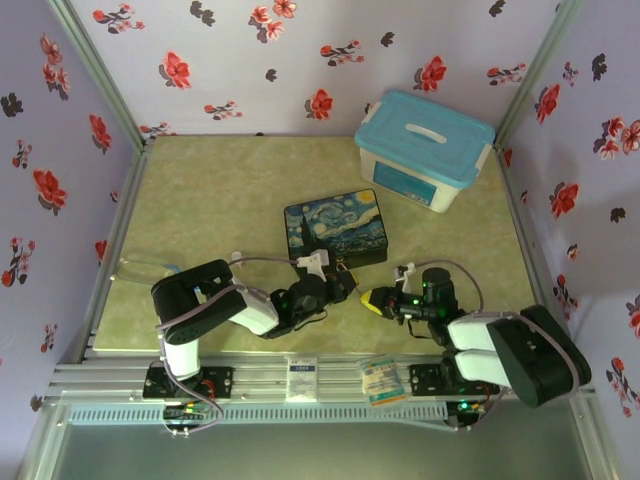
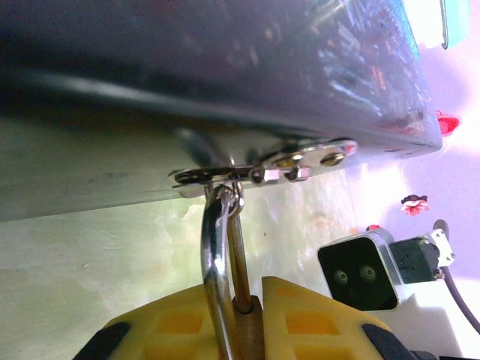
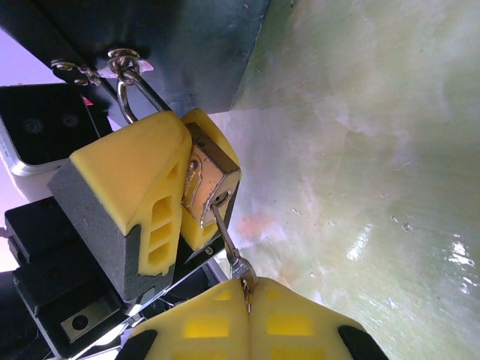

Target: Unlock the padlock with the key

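Left pincer (image 2: 244, 321) clamping padlock (image 3: 212, 174), shackle (image 2: 216, 255) hanging through box hasp (image 2: 262, 174); right pincer (image 3: 246, 300) pinching key (image 3: 227, 240), tip sitting in keyhole (image 3: 217, 199). Risk: turning off-axis, thin key slipping in grip or jamming.

Padlock (image 3: 208, 174) brass-gold, shackle (image 2: 214, 255) silver. Key (image 3: 225, 234) thin, silver-grey. Left claw (image 3: 184, 176) pads yellow, grey backing. Right claw (image 3: 247, 319) pads yellow, black tips. Box (image 1: 335, 228) dark blue, swirly starry-night painting, yellow flecks. Tub (image 1: 400, 180) white, lid (image 1: 425, 125) light blue. Bench (image 1: 220, 200) pale green, marbled. Walls (image 1: 250, 60) lilac, red and black flowers.
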You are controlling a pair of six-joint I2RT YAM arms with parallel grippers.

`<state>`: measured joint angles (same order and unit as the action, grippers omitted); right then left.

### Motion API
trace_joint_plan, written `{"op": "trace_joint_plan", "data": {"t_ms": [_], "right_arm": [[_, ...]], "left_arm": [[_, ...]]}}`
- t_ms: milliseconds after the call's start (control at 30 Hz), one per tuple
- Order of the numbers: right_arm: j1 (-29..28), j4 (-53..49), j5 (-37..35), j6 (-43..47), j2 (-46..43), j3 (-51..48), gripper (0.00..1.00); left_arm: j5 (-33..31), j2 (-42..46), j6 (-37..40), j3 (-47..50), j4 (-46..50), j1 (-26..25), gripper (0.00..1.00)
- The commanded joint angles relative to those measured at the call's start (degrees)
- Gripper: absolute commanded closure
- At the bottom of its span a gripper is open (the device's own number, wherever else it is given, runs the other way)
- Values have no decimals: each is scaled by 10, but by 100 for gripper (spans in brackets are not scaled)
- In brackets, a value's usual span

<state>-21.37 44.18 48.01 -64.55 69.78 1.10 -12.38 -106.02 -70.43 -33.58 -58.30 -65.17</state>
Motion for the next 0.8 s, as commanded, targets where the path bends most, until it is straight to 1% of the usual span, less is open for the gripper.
{"op": "trace_joint_plan", "data": {"t_ms": [0,133,300,467,767], "right_arm": [[4,-47,-4,26,-28,10,100],[5,-59,-6,34,-29,14,100],[5,-30,3,25,-3,16,100],[5,-11,1,24,16,16,100],[7,-6,3,22,11,15,100]], "left_arm": [[21,4,-38,10,-19,3,100],[24,5,-42,10,-25,3,100],[24,0,-49,12,-42,4,100],[25,-2,-44,8,-38,5,100],[27,-8,-51,12,-46,4,100]]}}
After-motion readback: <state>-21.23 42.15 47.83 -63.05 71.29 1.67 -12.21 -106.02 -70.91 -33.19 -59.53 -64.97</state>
